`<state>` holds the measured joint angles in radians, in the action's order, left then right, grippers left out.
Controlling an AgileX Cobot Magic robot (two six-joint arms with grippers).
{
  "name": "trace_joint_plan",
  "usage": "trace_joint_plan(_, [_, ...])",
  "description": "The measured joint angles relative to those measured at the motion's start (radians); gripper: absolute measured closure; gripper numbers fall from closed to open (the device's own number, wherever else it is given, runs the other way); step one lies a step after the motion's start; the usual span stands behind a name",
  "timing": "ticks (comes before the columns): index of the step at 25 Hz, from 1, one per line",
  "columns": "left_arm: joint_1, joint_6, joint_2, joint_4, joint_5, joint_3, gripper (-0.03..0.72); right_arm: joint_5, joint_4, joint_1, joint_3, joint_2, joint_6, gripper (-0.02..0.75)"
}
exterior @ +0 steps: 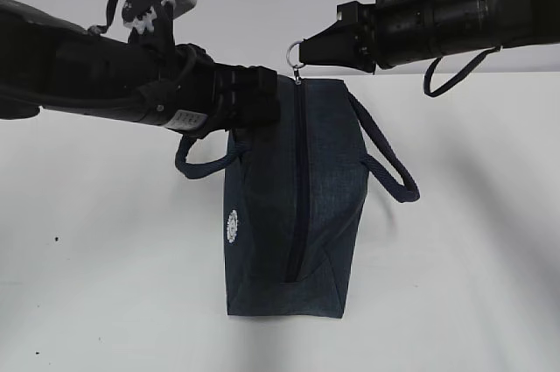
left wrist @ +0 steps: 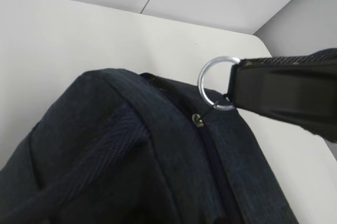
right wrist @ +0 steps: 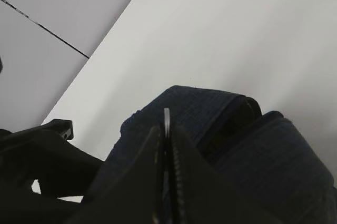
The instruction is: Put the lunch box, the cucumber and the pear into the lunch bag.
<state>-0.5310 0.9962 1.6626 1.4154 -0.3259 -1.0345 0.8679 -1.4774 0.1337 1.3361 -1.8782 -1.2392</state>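
While the right jaws pinch the ring pull (exterior: 296, 54), left jaws' state on the lunch bag (exterior: 293, 206) is unclear.

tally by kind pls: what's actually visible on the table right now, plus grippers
Lunch bag: 1
Rope handles on it, left and right: 2
Metal ring pull: 1
Grippers, left gripper and right gripper: 2
Lunch box, cucumber, pear: 0 in view
Total: 6
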Motion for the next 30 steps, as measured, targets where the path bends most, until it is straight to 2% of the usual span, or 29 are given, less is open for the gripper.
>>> trace_joint_plan(3, [0.0,0.0,0.009,0.0,-0.002,0.0,0.495,0.002,0.0,0.0,0.0,0.0,0.0,0.732])
trace_joint_plan(7, [0.0,-0.001,0.01,-0.013,-0.012,-0.001,0.643,0.002,0.0,-0.002,0.0,0.0,0.002,0.732])
trace_joint_plan(9, [0.0,-0.001,0.012,-0.039,-0.026,-0.001,0.686,0.002,0.0,-0.003,0.0,0.0,0.003,0.732])
trace_joint_plan(15, [0.0,-0.001,0.012,-0.08,-0.065,-0.001,0.7,0.01,0.009,-0.026,0.002,0.0,0.01,0.732])
trace_joint_plan(20, [0.008,-0.001,0.012,-0.094,-0.102,-0.003,0.7,0.084,0.018,-0.031,0.075,-0.068,0.053,0.732])
trace_joint_plan(30, [0.146,-0.001,0.012,-0.122,-0.333,-0.003,0.701,0.138,0.062,-0.042,0.241,-0.177,0.163,0.732])
